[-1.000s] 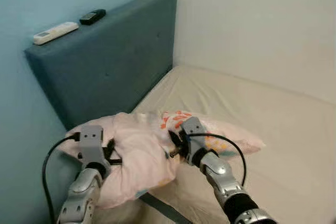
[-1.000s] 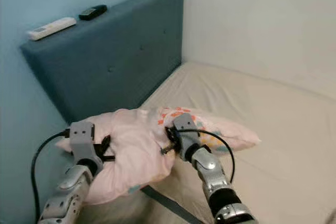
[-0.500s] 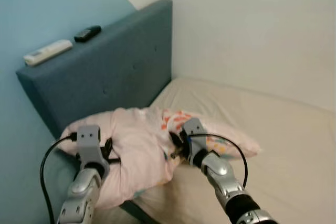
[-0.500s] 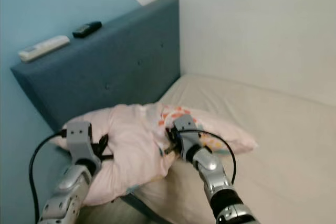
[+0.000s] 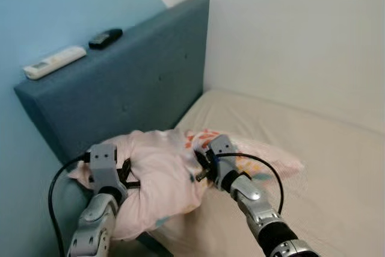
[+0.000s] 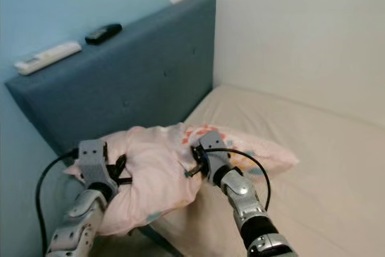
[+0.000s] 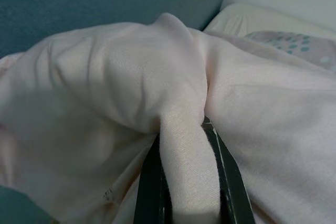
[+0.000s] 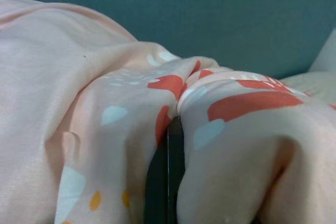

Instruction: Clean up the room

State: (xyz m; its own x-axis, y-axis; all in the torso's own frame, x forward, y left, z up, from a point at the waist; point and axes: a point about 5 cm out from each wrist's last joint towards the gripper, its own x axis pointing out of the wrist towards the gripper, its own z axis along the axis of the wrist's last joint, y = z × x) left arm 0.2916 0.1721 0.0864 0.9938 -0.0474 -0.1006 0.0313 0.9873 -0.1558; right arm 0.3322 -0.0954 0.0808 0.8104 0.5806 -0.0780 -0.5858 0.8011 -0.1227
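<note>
Left claw (image 5: 123, 176) and right claw (image 5: 201, 170) are pinching folds of the soft pink patterned pillow (image 5: 162, 176), lower centre; thin fabric grips risk slipping, dropping it off the beige mattress (image 5: 301, 148).

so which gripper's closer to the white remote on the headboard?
Left. The left gripper grips the pillow below the white remote; the right gripper grips it farther toward the mattress.

Soft, even indoor light fills the head views, without glare; detail is slightly soft. Near the left gripper (image 7: 184, 203), folds of pillow (image 7: 126, 77) fall into dim shadow.
</note>
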